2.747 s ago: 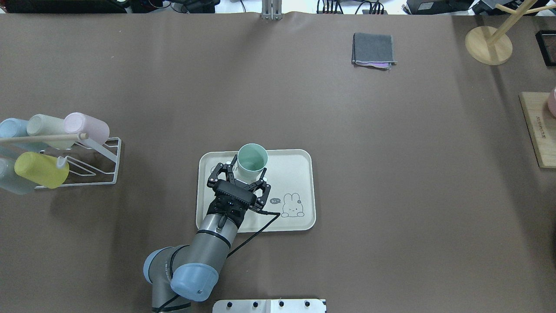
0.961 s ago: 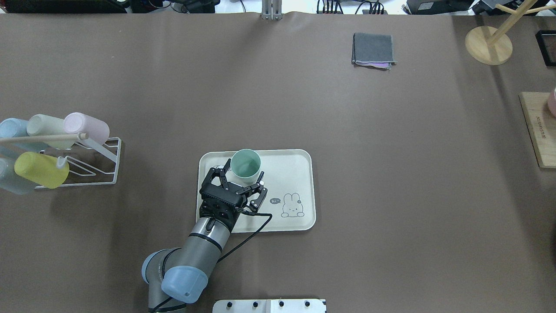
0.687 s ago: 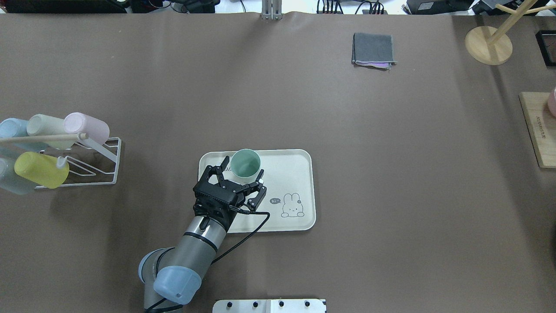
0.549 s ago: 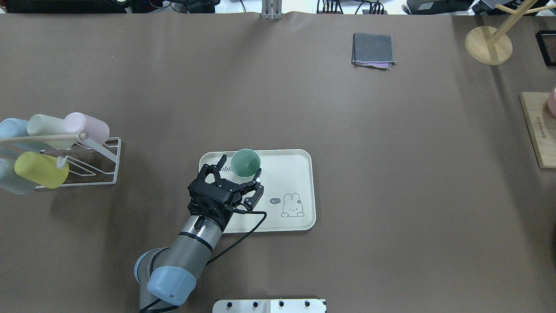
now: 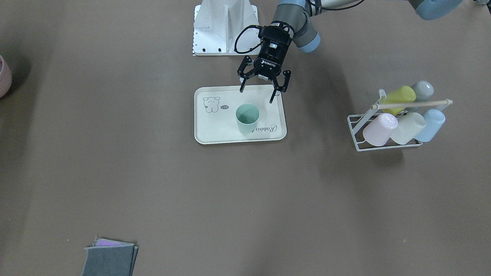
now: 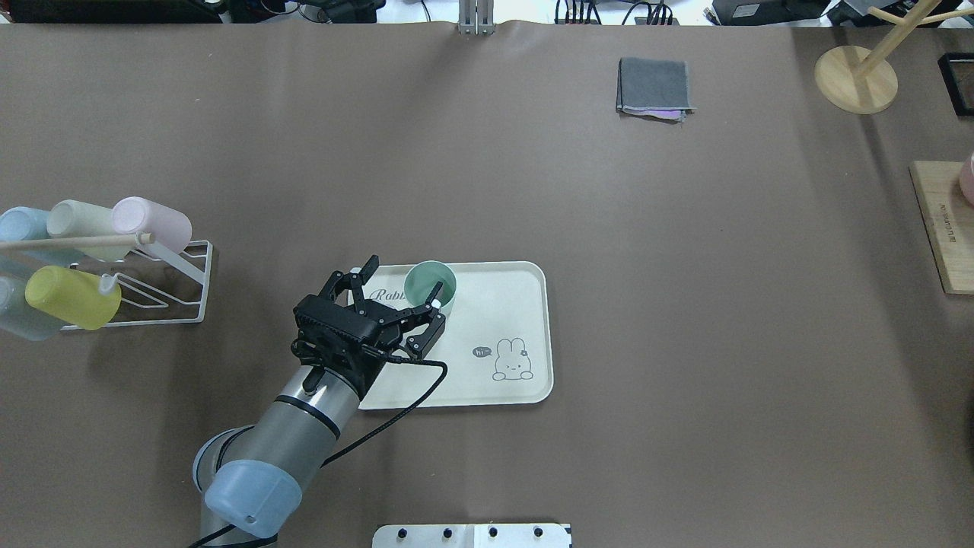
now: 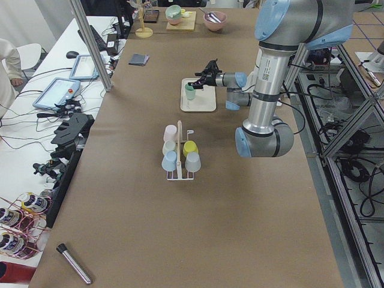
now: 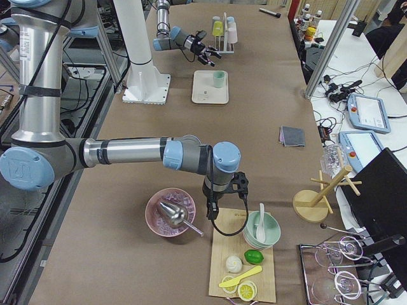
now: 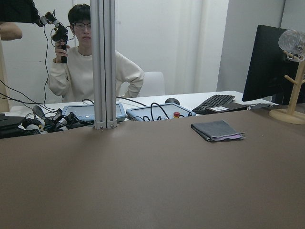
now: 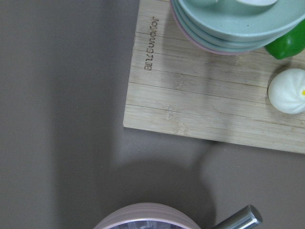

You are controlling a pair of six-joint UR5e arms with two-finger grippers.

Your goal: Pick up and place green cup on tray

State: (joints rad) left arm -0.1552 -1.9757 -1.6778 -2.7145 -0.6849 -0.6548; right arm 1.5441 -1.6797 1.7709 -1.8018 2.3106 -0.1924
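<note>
got the green cup (image 5: 247, 115) upright on the tray (image 5: 215, 130), far-left part. seeing left gripper (image 5: 256, 95) close by, jaws spread, empty. could clip the rim and tip it if swung sideways. jaws open on right gripper (image 8: 212, 210).

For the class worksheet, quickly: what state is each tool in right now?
Left tool: open, holding nothing; the green cup stands free on the tray.
Right tool: open, holding nothing.
</note>
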